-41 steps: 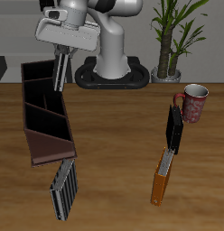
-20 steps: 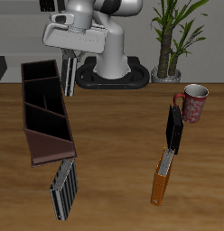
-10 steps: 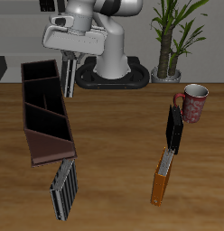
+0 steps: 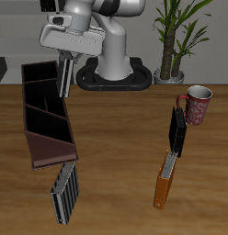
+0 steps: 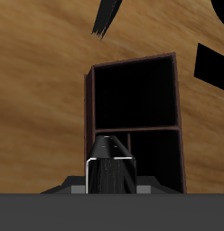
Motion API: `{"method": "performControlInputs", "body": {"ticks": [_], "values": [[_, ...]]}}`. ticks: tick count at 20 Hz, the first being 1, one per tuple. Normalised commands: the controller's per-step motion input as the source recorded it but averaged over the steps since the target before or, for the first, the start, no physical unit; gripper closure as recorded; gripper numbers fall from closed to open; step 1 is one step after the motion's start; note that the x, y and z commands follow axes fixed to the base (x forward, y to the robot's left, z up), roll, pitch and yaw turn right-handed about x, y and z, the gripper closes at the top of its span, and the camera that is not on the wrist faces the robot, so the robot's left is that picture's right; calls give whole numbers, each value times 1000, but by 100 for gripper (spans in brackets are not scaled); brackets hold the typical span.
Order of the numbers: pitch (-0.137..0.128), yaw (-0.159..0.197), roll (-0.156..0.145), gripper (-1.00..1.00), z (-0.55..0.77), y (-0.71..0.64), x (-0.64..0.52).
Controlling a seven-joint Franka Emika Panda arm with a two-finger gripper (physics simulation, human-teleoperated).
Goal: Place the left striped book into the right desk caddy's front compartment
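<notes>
My gripper is shut on the left striped book, a slim grey striped book hanging upright and slightly tilted. It hangs over the far end of the right desk caddy, a long dark box with a sloped reddish-brown panel at its near end. The book's lower edge is at about rim height of the front compartment, the square end section. In the wrist view the book is just short of that compartment.
A wider striped book lies on the table before the caddy's sloped end. A dark book and an orange book stand across the table, near a red mug. A potted plant stands at the back.
The gripper with the book swung a little toward the robot base, then back toward the caddy's far end. Its height is about the same. Nothing else moved.
</notes>
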Motion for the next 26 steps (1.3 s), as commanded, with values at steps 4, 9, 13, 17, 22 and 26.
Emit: {"method": "performControlInputs", "body": {"ticks": [4,9,13,17,22,26], "values": [[31,-21,-17,100,-159,-96,69],[25,-17,-5,100,-160,-31,66],[52,-11,2,100,-293,1,139],[28,-5,5,100,-146,1,66],[27,-17,-9,100,-108,-19,36],[22,-2,-14,100,-137,-87,71]]}}
